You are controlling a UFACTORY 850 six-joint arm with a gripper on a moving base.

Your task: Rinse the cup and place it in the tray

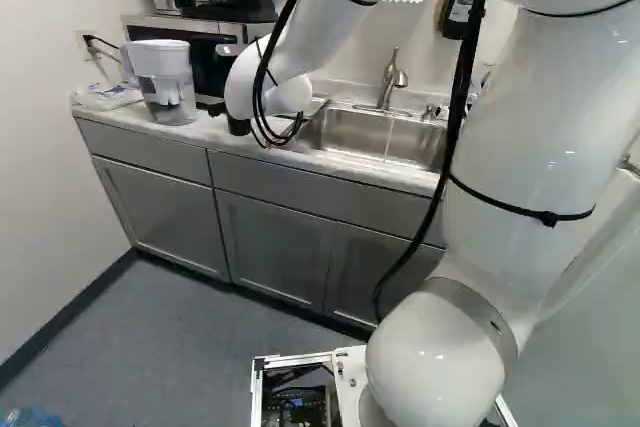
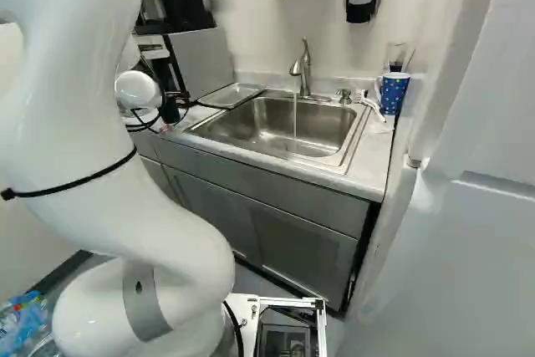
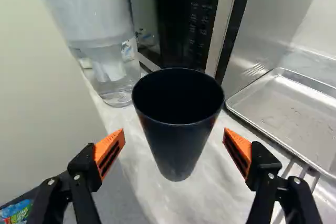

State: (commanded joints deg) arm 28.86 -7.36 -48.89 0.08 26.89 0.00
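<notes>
1. Gripper (image 2: pixel 170 109): fingers spread wide, one to each side of the cup, with visible gaps; nothing is held.
2. Dark cup (image 3: pixel 177 142): upright, mouth up, on the countertop (image 3: pixel 134 156), ahead of and between the fingers in the wrist view.
3. Tray (image 3: pixel 294 114): shallow metal type, on the counter near the cup and beside the sink (image 2: pixel 259 135).
4. Faucet (image 2: pixel 304 68): thin stream of water runs into the sink.
5. Water pitcher (image 1: pixel 165 82): upright, beyond the cup, near the microwave (image 3: pixel 184 19).
6. Blue dotted cup (image 2: pixel 394 92): at the right of the right base view, beside the sink.
</notes>
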